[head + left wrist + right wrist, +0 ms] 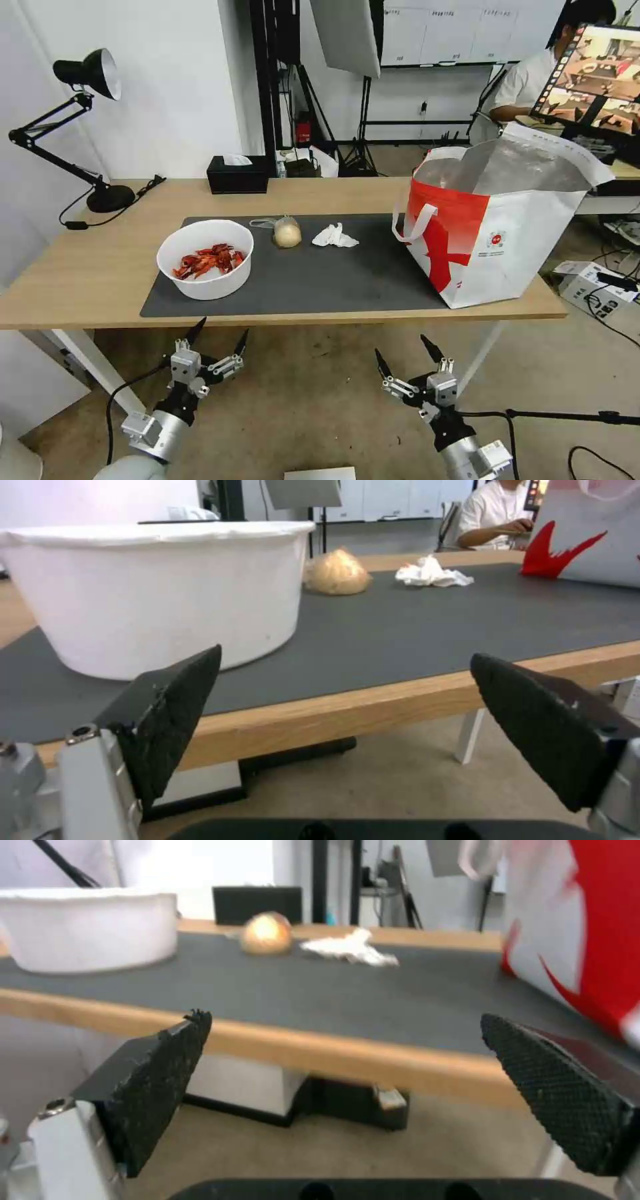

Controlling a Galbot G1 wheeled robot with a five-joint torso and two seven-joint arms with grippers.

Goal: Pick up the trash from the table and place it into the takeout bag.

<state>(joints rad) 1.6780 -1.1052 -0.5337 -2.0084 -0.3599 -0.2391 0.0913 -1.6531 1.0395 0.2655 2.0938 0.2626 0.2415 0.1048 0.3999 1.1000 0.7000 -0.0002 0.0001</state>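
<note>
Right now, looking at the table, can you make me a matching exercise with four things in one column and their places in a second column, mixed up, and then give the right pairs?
Things:
1. white bowl of crayfish shells
2. crumpled white tissue
3. takeout bag
4. black tissue box

Places:
A. standing at the right end of the table, partly on the dark grey mat
B. on bare wood behind the mat, near the far edge
C. on the left part of the mat
D. on the mat, between the small clear bag with a beige lump and the takeout bag

Pairs: 1-C, 2-D, 3-A, 4-B
</note>
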